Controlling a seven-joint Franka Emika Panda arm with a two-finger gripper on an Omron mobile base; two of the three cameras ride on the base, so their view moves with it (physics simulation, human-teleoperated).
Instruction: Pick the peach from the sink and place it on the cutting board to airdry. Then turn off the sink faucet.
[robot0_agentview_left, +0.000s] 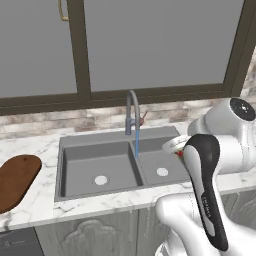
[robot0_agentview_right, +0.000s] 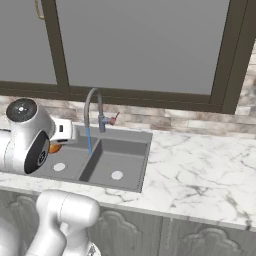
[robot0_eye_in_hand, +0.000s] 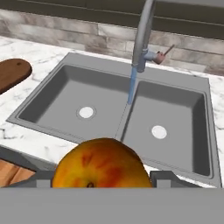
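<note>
While water runs from the spout, scene as follows:

Counter (robot0_agentview_right: 200, 170): white marble, veined, spanning under the dark-framed window.

Sink (robot0_agentview_left: 80, 172): grey double basin set into the marble, white round drain in each basin; seen from above in the hand view, both basins bare.

Cutting board (robot0_agentview_left: 15, 180): dark reddish-brown, rounded corners, flat on the marble left of the sink, well apart from the fruit; one end also at the left edge of the hand view.

Sink faucet (robot0_agentview_left: 131, 112): slim grey gooseneck behind the divider between the basins, small reddish lever at its side; thin blue stream falling onto the divider area.

Gripper (robot0_eye_in_hand: 101, 186): raised above the near rim of the sink, over the counter edge; clamped on the peach, a dark fingertip showing on each side of the fruit.

Peach (robot0_eye_in_hand: 100, 164): orange-red with yellowish patches, held between the fingers, lifted clear of the basin; glimpsed as an orange patch just beside the white wrist in the right base view, a red speck by the hand in the left base view.
</note>
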